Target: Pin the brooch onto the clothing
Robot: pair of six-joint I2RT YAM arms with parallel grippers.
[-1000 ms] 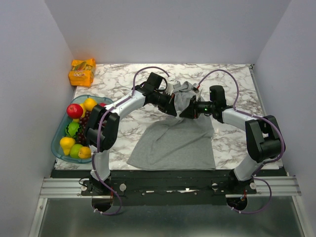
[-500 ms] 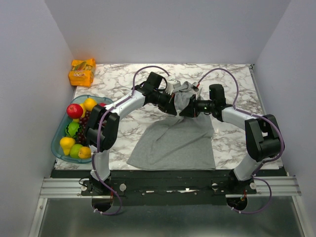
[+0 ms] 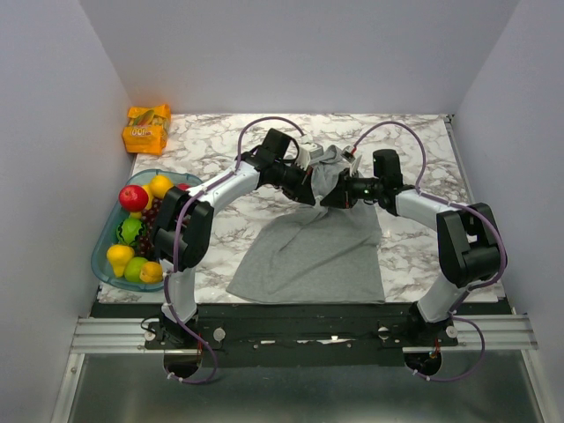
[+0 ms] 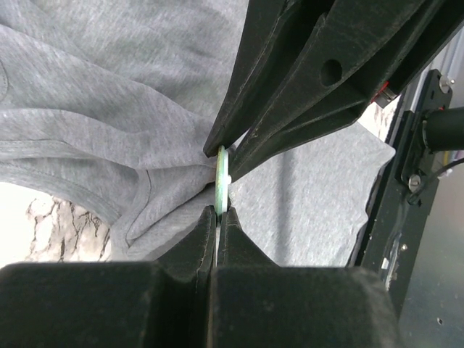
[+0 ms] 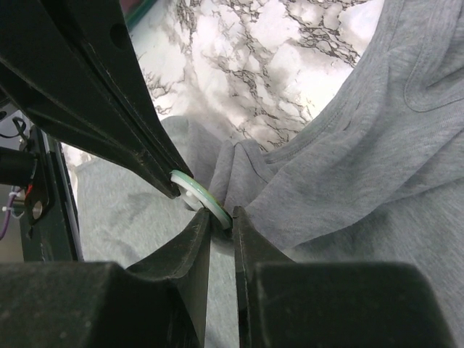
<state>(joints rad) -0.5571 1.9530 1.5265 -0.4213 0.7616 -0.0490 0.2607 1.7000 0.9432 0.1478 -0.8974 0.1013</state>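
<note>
The grey clothing lies on the marble table, its upper part lifted and bunched between both grippers. In the left wrist view the brooch shows edge-on as a thin green-white disc, with my left gripper shut on its lower rim. Its other edge sits between the right gripper's fingers, which come in from above. In the right wrist view my right gripper is pinched on the brooch against a fold of clothing. From above, the left gripper and right gripper meet and hide the brooch.
A blue tray of fruit sits at the table's left edge. An orange packet lies at the back left corner. Bare marble surrounds the cloth. White walls enclose the table on three sides.
The right arm has edged very slightly toward the left gripper. Both grippers stay together at the raised cloth.
</note>
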